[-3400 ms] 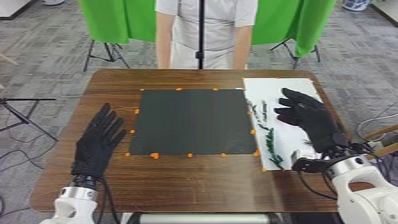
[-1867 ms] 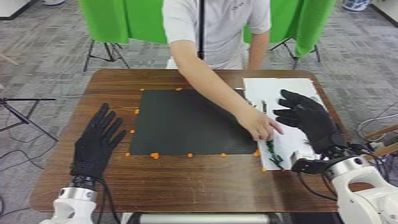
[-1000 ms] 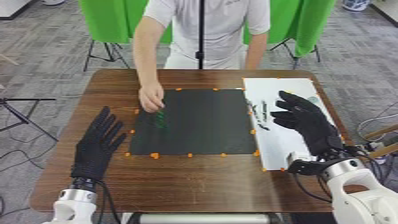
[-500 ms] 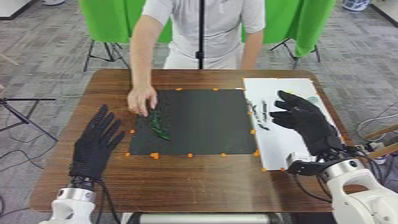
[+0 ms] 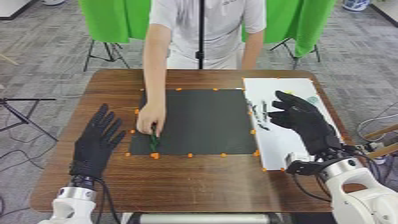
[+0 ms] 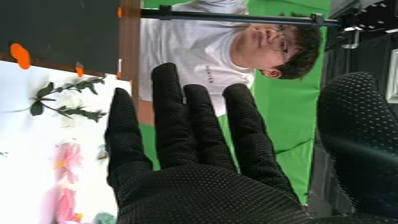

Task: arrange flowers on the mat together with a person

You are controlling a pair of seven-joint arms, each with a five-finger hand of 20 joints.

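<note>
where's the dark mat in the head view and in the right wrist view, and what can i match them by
Head view: the dark mat lies mid-table, just left of the white sheet.
Right wrist view: part of the dark mat, cut off by the picture's edge, next to the white sheet.
Shared landmark: the white sheet with leafy sprigs on it, beside the mat's orange marks.

It looks like a robot lab, with white metal robot arms (image 5: 360, 187), bright green cloth (image 5: 107, 20), thin black stands (image 5: 27, 99) and gray patterned floor (image 5: 53, 55).
</note>
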